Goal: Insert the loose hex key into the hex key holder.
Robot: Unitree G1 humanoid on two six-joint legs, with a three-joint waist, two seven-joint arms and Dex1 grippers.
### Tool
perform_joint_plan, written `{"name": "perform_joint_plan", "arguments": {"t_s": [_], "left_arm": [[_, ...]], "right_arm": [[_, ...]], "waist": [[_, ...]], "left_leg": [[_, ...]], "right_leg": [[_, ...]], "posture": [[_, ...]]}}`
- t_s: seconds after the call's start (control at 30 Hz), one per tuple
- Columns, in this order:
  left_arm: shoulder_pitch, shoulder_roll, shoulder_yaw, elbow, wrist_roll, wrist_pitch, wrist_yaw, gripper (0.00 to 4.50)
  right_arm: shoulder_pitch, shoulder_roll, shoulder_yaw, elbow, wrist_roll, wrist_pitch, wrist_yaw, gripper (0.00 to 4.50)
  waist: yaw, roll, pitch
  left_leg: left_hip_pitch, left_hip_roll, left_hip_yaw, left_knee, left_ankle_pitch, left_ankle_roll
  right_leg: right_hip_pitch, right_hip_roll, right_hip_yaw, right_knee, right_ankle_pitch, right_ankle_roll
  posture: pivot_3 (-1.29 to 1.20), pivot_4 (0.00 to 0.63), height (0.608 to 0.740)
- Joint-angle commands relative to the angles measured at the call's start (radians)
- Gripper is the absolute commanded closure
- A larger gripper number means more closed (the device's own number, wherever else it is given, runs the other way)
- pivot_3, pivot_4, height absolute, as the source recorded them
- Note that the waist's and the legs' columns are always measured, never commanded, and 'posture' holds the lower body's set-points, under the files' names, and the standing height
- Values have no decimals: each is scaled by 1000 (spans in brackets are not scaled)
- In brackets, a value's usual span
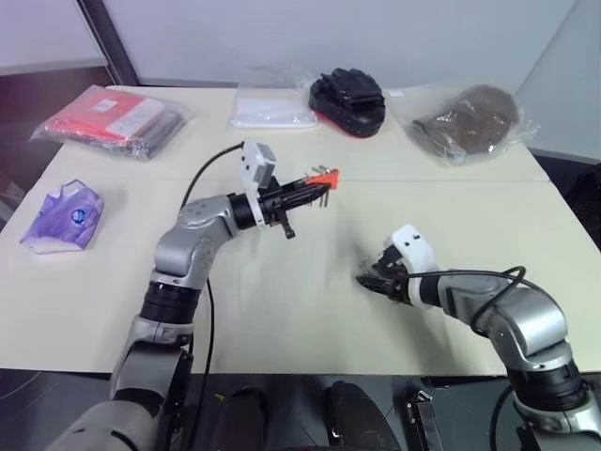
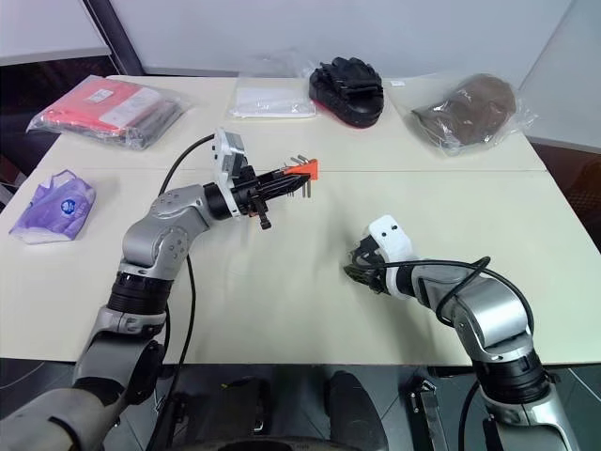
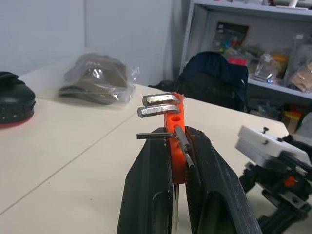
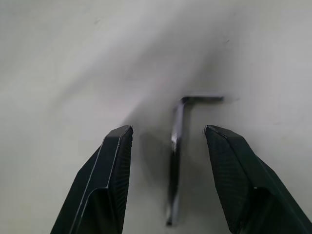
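Right wrist view: loose hex key flat on table, between spread fingers of right gripper, ungrasped.
Left gripper: clamps orange holder above table's middle.
Progress: holder raised; pickup, insertion remain.

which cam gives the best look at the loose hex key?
Right wrist view: the loose hex key lies flat on the table between the open right gripper fingers, L-shape plain. In both eye views the gripper hides it.
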Motion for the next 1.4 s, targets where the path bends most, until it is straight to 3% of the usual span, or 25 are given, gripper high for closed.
{"name": "perform_joint_plan", "arguments": {"t_s": [0.03,0.33,0.43,0.53,0.73,0.83,1.17,1.4], "left_arm": [[-6,5,8,-46,-5,-8,6,4500],[-2,6,10,-54,-7,-7,16,4500],[-2,8,10,-55,-7,-8,19,4500],[-1,8,11,-56,-6,-7,21,4500],[-4,8,11,-53,-6,-8,22,4500],[-5,7,12,-52,-7,-10,23,4500],[-40,-5,15,-5,2,-33,21,4500],[-120,-21,19,90,23,-87,5,4500]], "right_arm": [[-16,13,9,9,-9,-12,-6,2082],[-33,36,18,39,-21,-16,-17,2082],[-38,45,17,45,-23,-14,-21,2857],[-38,58,11,52,-24,-9,-28,4468],[-36,55,9,29,-34,-22,-29,4468],[-46,86,-33,11,-63,-164,-52,4468],[-223,364,-256,105,-110,-719,-264,4468],[-342,623,-302,177,74,-990,-238,4468]], "waist": [[0,0,0],[0,0,0],[-1,0,0],[-1,0,0],[-1,0,0],[-1,0,0],[2,0,0],[-2,0,0]], "left_leg": [[0,0,0,0,0,0],[0,0,0,0,0,0],[0,0,0,0,0,0],[0,0,0,0,0,0],[0,0,0,0,0,0],[0,0,0,0,0,0],[0,0,0,0,0,0],[0,0,0,0,0,0]], "right_leg": [[0,0,0,0,0,0],[0,0,0,0,0,0],[0,0,0,0,0,0],[0,0,0,0,0,0],[0,0,0,0,0,0],[0,0,0,0,0,0],[0,0,0,0,0,0],[-1,-1,0,3,0,0]], "posture": [[0,150,740],[0,150,740],[0,150,740],[0,150,740],[0,150,740],[0,150,740],[0,150,740],[0,150,740]]}}
